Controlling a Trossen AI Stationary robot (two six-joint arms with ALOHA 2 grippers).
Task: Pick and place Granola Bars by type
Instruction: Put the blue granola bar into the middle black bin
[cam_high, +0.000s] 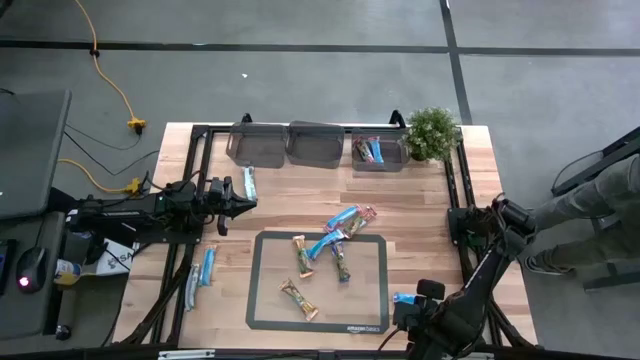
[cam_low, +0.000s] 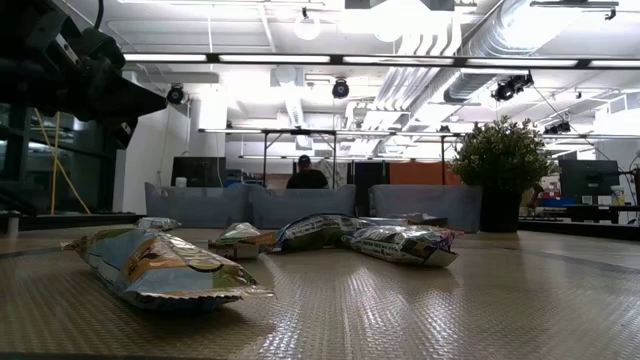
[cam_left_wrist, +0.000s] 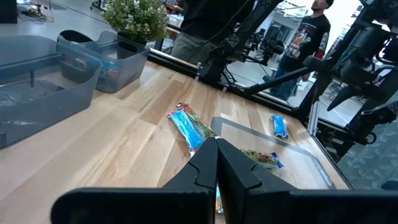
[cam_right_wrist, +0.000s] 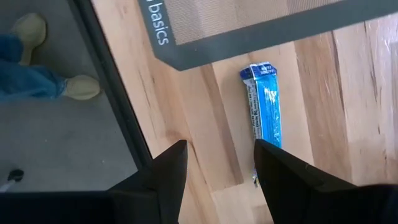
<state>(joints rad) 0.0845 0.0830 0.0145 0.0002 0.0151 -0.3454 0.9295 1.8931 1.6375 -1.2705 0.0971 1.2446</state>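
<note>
L tool (cam_left_wrist: 216, 163) shut, mid-air; R tool (cam_right_wrist: 219, 163) open, mid-air near table edge.

Wooden table (cam_high: 300, 205): a dark rectangular mat (cam_high: 265, 300) lies at its middle front, bearing three wrapped granola bars (cam_high: 302, 256); a cluster of further bars (cam_high: 345, 220) overlaps the mat's rear edge. Three clear grey plastic bins (cam_high: 315, 145) stand in a row along the rear edge, a small potted green plant (cam_high: 432, 133) to their right. One bright blue bar (cam_right_wrist: 264, 102) lies on bare wood right of the mat.
</note>
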